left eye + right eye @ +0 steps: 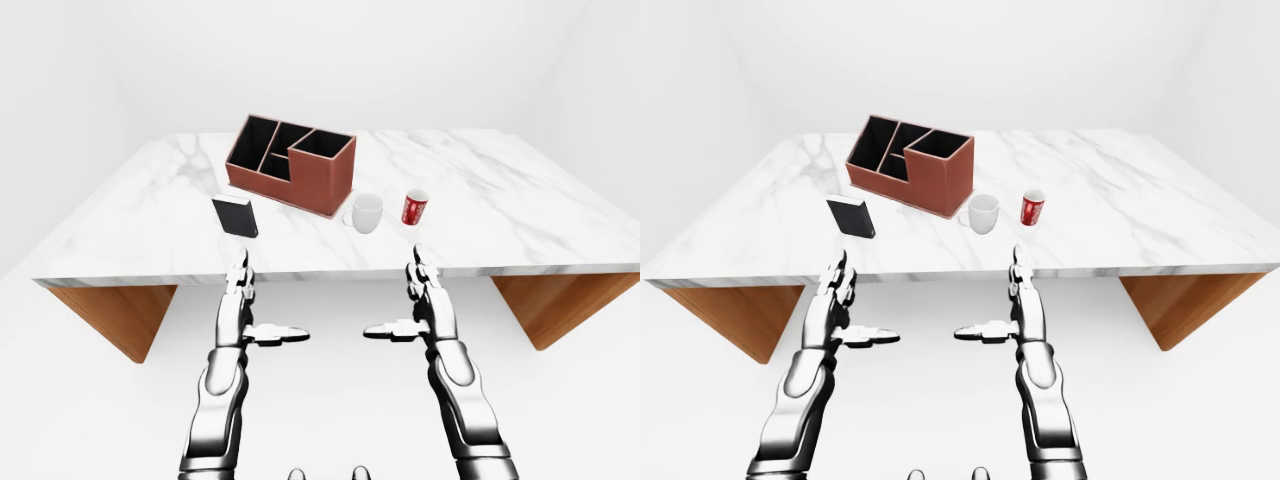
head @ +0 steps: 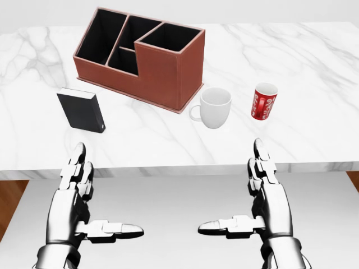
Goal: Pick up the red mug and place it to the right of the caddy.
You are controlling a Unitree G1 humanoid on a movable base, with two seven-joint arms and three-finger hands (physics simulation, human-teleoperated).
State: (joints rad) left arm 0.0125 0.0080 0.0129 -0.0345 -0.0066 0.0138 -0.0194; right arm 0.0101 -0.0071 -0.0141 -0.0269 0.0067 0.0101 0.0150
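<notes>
The red mug [image 2: 264, 101] stands upright on the marble table [image 2: 314, 67], right of a white mug [image 2: 215, 107]. The brown caddy [image 2: 140, 56] with dark compartments sits to the upper left of both mugs. My right hand [image 2: 247, 196] hovers open below the table's near edge, under the red mug and apart from it. My left hand [image 2: 95, 196] is open too, below the edge at the left, under a black box [image 2: 82, 110]. Neither hand holds anything.
The white mug stands between the caddy and the red mug. The black box stands left of the caddy's near corner. Brown table supports [image 1: 110, 315] show under both ends. White floor and walls surround the table.
</notes>
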